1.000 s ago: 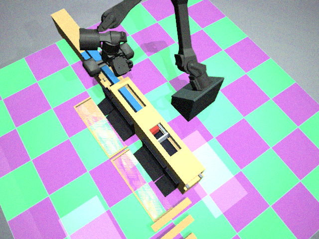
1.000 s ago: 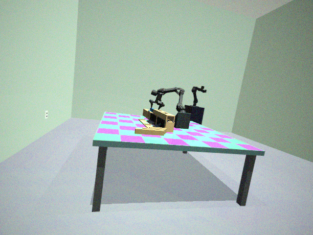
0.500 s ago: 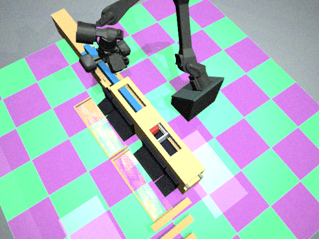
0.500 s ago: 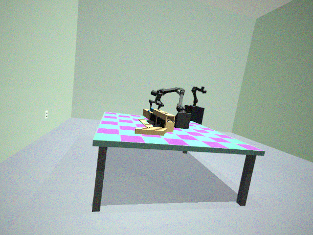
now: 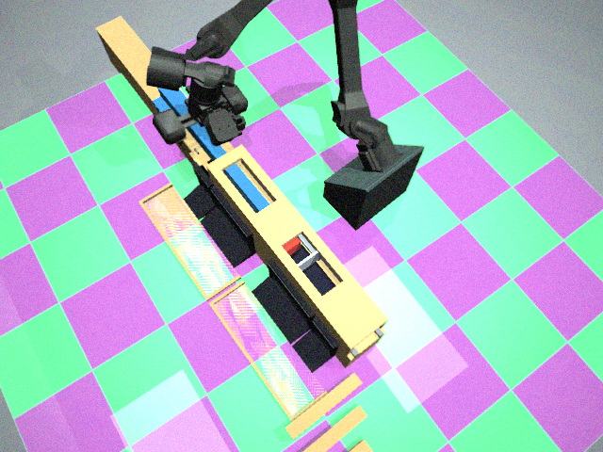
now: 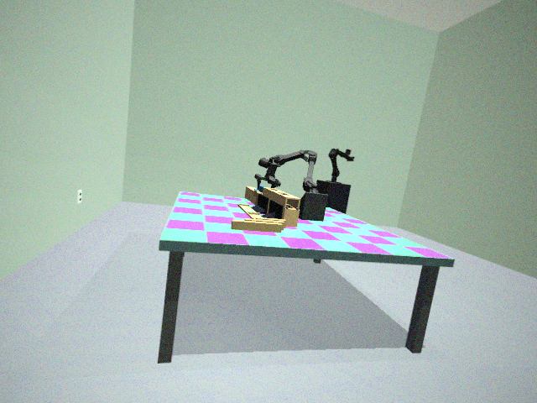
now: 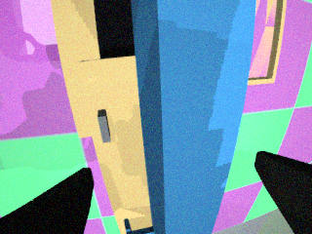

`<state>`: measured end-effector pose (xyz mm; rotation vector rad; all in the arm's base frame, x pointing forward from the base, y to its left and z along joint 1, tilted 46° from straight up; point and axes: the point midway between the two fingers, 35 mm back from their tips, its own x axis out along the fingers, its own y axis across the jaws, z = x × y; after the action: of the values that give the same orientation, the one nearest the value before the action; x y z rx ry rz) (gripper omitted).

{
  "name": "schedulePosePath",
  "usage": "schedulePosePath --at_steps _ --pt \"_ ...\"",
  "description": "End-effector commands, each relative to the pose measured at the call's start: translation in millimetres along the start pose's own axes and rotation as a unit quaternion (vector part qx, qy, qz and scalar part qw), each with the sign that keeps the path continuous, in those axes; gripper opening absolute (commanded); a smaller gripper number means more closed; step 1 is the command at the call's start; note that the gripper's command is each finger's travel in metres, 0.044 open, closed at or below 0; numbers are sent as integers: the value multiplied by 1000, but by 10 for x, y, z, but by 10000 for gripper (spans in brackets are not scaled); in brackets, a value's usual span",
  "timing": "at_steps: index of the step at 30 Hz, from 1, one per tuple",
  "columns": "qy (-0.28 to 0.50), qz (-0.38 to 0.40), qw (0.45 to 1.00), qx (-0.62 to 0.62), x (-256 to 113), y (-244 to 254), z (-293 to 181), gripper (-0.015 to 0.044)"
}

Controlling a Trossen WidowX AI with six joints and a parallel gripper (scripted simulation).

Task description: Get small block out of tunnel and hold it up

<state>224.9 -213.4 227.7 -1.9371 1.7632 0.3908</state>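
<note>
The wooden tunnel [image 5: 277, 218] [image 6: 277, 193] lies across the table with two windows in its roof. A red block [image 5: 292, 244] shows through the lower window, beside a pale grey cage frame [image 5: 309, 261]. A long blue handle [image 5: 247, 186] [image 7: 190, 117] shows through the upper window and sticks out of the tunnel's far end, over a wooden rail [image 7: 124, 161]. My gripper [image 5: 203, 112] [image 6: 266, 180] [image 7: 177, 170] is open and empty above the outer part of the handle, with its fingertips apart on either side of it in the wrist view. Whether they reach down beside it cannot be told.
Loose wooden rods [image 5: 323, 406] [image 6: 258, 225] lie past the tunnel's near end. Wood-rimmed clear panels [image 5: 156, 193] and black panels [image 5: 228, 238] lie along its left side. A wooden beam [image 5: 127, 51] extends beyond the handle. The arm's black base [image 5: 372, 186] [image 6: 313, 206] stands to the right.
</note>
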Motion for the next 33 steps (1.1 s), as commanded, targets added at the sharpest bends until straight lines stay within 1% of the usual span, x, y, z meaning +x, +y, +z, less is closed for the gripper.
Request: schedulePosePath --at_steps 1,14,17,18,33 --pt "0 0 1000 0 -8 -3 -2 387" --pt "0 0 1000 0 -8 -3 -2 46" --pt "0 0 1000 0 -8 -3 -2 26" --pt "0 0 1000 0 -8 -4 3 0" --pt "-4 1 1000 -2 -35 -10 440 0"
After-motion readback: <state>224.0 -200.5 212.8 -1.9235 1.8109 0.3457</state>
